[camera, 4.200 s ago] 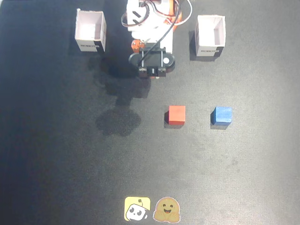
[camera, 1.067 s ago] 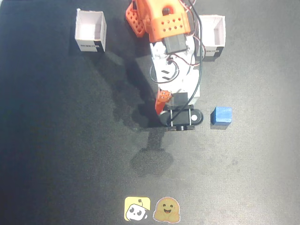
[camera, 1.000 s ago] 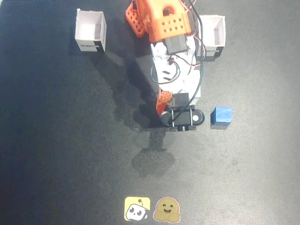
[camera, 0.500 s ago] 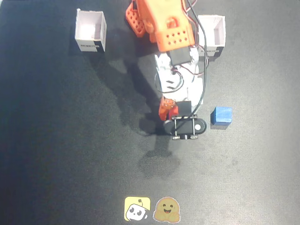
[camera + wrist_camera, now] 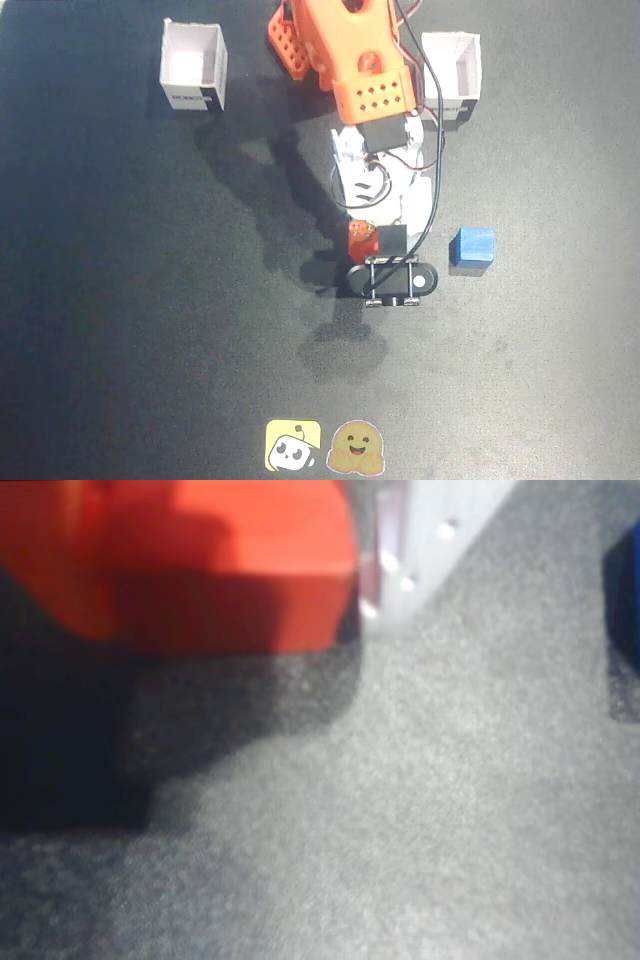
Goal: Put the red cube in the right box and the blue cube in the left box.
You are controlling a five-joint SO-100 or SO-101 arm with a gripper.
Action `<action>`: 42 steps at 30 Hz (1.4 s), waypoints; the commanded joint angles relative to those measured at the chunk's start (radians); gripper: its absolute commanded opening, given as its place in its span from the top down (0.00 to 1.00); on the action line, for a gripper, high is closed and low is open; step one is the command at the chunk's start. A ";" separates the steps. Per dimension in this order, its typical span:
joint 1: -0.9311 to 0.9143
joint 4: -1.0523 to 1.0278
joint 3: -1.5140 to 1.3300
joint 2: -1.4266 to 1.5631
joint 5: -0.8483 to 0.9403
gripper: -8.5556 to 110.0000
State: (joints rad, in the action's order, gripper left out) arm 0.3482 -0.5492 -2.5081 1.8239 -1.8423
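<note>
The red cube (image 5: pixel 358 243) sits mid-table under the arm's tip and fills the top left of the wrist view (image 5: pixel 200 560). My gripper (image 5: pixel 368 228) reaches down over it and looks shut on it. A white finger (image 5: pixel 405 530) lies against the cube's right face; the other finger is hidden. The blue cube (image 5: pixel 472 247) rests on the mat to the right, apart from the gripper, and shows as a dark blue edge in the wrist view (image 5: pixel 625 600). The right box (image 5: pixel 193 95), with pinkish inner walls, stands at the back left of the fixed view. The left box (image 5: pixel 470 70), with plain walls, stands at the back right.
The black mat (image 5: pixel 150 300) covers the table. Two stickers, a yellow one (image 5: pixel 292 446) and a brown one (image 5: pixel 358 448), lie at the front edge. The orange arm body (image 5: pixel 350 60) and its cables stand between the two boxes.
</note>
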 commanded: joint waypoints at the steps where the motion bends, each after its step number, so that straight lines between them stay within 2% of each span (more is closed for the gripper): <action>1: 0.000 0.021 0.021 0.006 -0.008 0.82; 7: -0.002 -0.014 0.031 0.021 -0.008 0.84; 11: -0.008 -0.109 0.064 0.075 0.005 0.83; 20: -0.138 -0.325 0.215 0.123 0.173 0.83; 27: -0.324 -0.394 0.225 0.164 0.273 0.83; 42: -0.824 -0.479 0.189 0.279 0.314 0.83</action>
State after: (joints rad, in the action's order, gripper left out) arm -0.4172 -1.0262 -2.3363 2.0433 -1.5324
